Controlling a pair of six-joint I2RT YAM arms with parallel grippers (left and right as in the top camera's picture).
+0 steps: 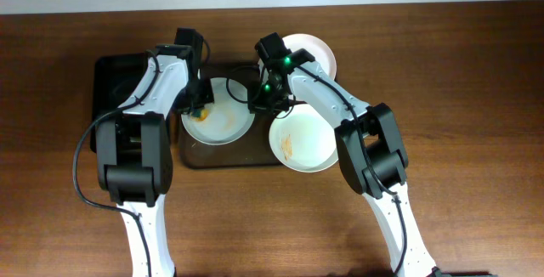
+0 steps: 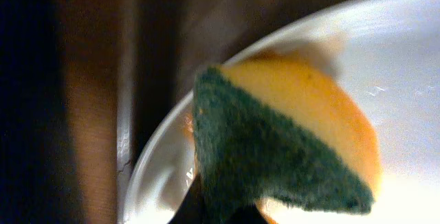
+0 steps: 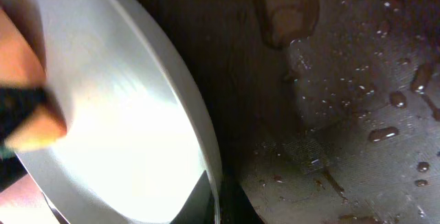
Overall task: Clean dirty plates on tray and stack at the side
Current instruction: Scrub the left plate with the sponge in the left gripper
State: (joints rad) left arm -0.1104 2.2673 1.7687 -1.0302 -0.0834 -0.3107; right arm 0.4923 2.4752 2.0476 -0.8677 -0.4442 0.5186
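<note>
The near plate point(image 1: 303, 145) sits closest to the worktop's near edge. It overhangs the right rim of the tray point(image 1: 194, 155) and has an orange smear near its left side. Just beyond it and to the left, the middle plate point(image 1: 228, 122) lies on the tray. The left claw point(image 1: 201, 104) is closed on a yellow-and-green sponge point(image 2: 275, 148) and presses it against this plate's left side. The right claw point(image 1: 265, 100) meets the same plate's right rim and seems to pinch it, steadying the plate. The tray's bare surface beside it is beaded with water. Furthest off, toward the far edge, the far plate point(image 1: 319, 52) rests off the tray and looks clean.

The step in hand is scrubbing the middle plate. The next move calls for wiping off the remaining orange marks while the rim is held firm, then lifting the plate out to the far one.
</note>
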